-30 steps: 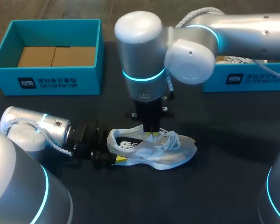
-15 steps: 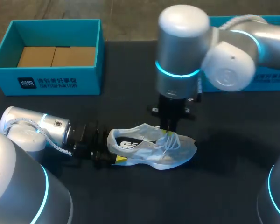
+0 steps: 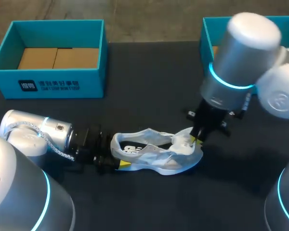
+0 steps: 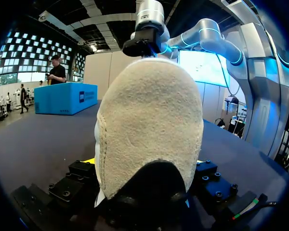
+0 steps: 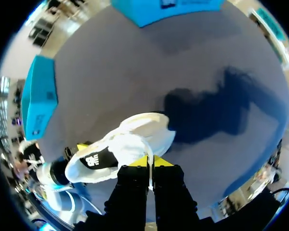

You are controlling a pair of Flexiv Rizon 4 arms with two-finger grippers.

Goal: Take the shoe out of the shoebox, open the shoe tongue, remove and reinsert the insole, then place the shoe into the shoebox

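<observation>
A white shoe (image 3: pixel 149 153) with a white logo on its black insole stands upright on the dark table, toe to the right. My left gripper (image 3: pixel 116 159) is at its heel and holds it from both sides; in the left wrist view the beige heel (image 4: pixel 149 125) fills the space between the fingers. My right gripper (image 3: pixel 196 139) is over the toe end, shut on the white tongue (image 3: pixel 183 142), which is folded forward toward the toe. From the right wrist, a thin white strip runs up between the closed yellow tips of the right gripper (image 5: pixel 150 162), with the shoe (image 5: pixel 120 149) just ahead.
An open teal shoebox (image 3: pixel 48 83) with brown cardboard inside stands at the back left. A second teal box (image 3: pixel 207 30) is at the back right, partly behind my right arm. Bare dark table lies in front of and to the right of the shoe.
My right arm has swung from above the shoe's middle to over its toe, drawing the tongue forward with it. The left gripper and the shoe's heel have stayed put.
</observation>
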